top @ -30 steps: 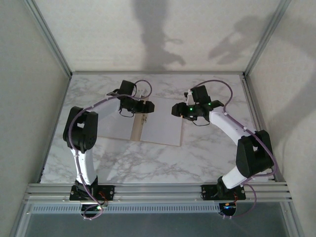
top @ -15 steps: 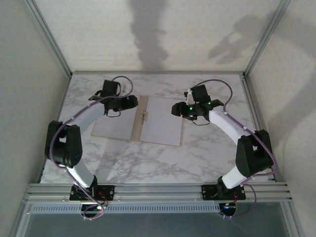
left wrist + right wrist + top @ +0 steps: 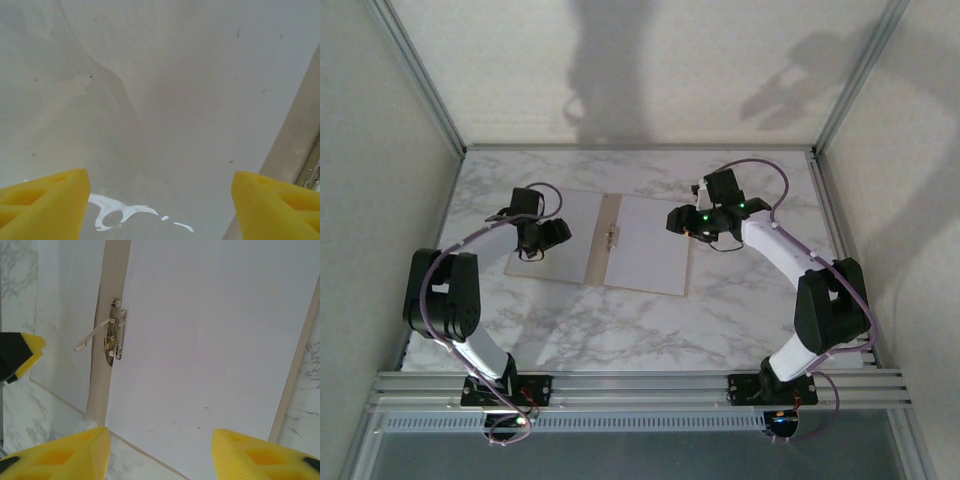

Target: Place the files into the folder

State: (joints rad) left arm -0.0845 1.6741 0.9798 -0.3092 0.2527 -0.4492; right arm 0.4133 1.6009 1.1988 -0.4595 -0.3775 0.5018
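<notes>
Top view: the folder (image 3: 603, 240) lies open on the worktop (image 3: 620, 320), with files (image 3: 650, 245) on its leaves. The left pincer (image 3: 558, 235) is over its left leaf, the right pincer (image 3: 675, 222) at its right edge.

Left wrist: the fingers (image 3: 45, 200) are spread and empty over white paper.

Right wrist: the fingers are spread and empty above the files, right of the folder's metal clip (image 3: 115, 335).

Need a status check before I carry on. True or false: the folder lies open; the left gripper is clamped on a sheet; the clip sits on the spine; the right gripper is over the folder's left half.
The folder lies open. True.
The left gripper is clamped on a sheet. False: its jaws stand open over a white sheet, nothing between them.
The metal clip sits on the spine. True.
The right gripper is over the left half. False: it is near the right half's outer edge.
</notes>
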